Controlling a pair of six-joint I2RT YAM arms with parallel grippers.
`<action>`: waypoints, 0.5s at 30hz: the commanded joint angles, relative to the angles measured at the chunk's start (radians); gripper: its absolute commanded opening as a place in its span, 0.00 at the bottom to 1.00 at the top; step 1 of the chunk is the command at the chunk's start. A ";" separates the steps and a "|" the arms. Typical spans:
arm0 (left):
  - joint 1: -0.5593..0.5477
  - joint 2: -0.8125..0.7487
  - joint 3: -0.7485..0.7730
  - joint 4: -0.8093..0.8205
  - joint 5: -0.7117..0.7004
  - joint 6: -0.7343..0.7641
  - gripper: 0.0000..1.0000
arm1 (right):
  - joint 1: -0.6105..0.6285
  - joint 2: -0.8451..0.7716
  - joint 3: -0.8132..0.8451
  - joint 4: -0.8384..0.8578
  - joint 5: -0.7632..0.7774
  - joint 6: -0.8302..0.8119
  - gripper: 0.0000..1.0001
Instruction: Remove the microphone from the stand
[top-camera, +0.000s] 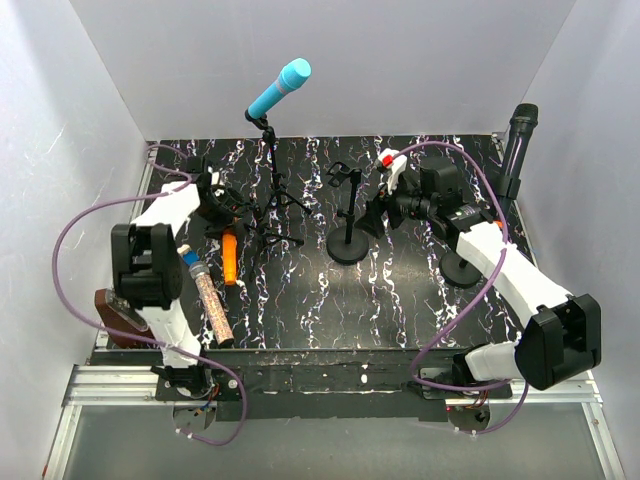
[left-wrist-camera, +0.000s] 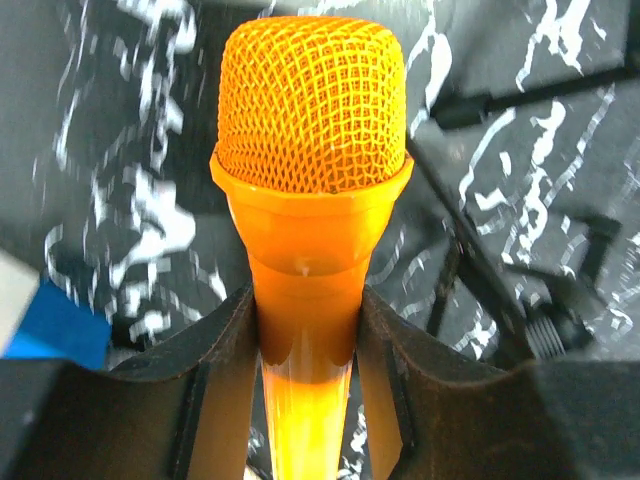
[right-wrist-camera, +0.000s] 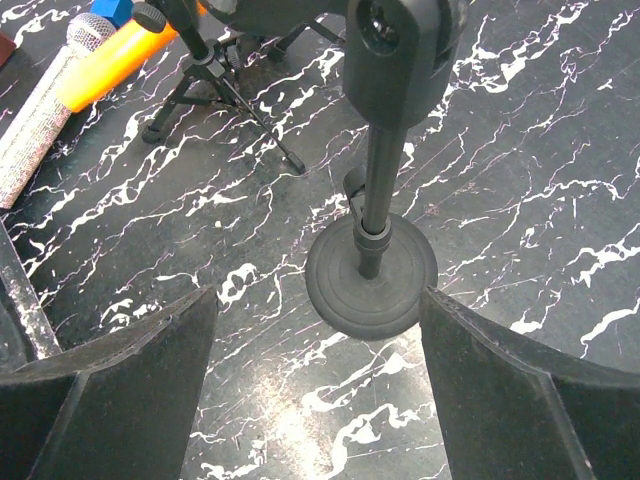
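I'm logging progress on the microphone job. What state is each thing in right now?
Blue microphone: mounted on the tripod.
Black microphone: mounted upright, far right.
Middle stand: empty.
Orange microphone: lying down, gripped.
Glitter microphone: lying flat.
Left tool: shut on the orange microphone.
Right tool: open, facing the middle stand.

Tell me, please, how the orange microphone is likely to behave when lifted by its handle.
The orange microphone looks like rigid, glossy plastic, so it should stay stiff but might slip in the left gripper. Its handle narrows below the wide mesh head, so it is probably head-heavy and may droop. Being round, it could roll if released.
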 joint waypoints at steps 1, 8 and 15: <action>0.000 -0.243 -0.103 -0.078 -0.028 -0.175 0.00 | -0.002 -0.009 0.007 -0.010 -0.009 -0.020 0.87; 0.001 -0.351 -0.294 -0.105 0.007 -0.367 0.00 | -0.002 0.063 0.085 -0.061 -0.055 -0.034 0.86; 0.001 -0.354 -0.341 -0.136 -0.120 -0.382 0.09 | 0.000 0.071 0.093 -0.027 -0.087 -0.029 0.87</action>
